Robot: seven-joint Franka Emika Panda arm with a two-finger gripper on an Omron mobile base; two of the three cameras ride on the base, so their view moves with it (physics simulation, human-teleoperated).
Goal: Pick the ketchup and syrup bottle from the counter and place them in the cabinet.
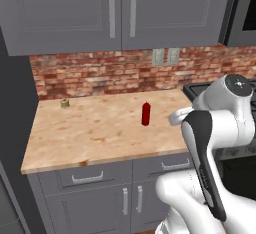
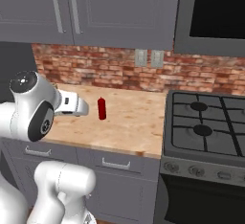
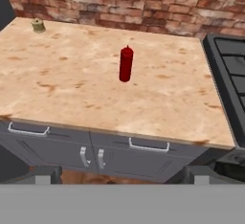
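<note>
On the tan wooden bench (image 1: 90,138), the ketchup (image 1: 145,113) stood upright near the middle, clear of every edge and nothing touching it. Same bottle confirmed in the right base view (image 2: 101,108) and in the hand view (image 3: 126,64), red cap uppermost. A small olive-coloured object (image 1: 65,103) sat at the back left corner of the bench, close to the brick backsplash (image 1: 110,75), well apart from the ketchup; too small to identify. Black stove top (image 2: 208,127) adjoined the bench on its right side. Grey drawers (image 3: 72,139) with silver handles ran below the bench edge, and paired-door wall cabinets (image 1: 120,13) hung above.

Gripper (image 3: 122,175) held back from the bench front, out over the floor, looking down at the bench. Its two finger tips (image 3: 43,174) appeared at the bottom of the hand view, spread fully wide, with nothing between them. No contact with the ketchup.
</note>
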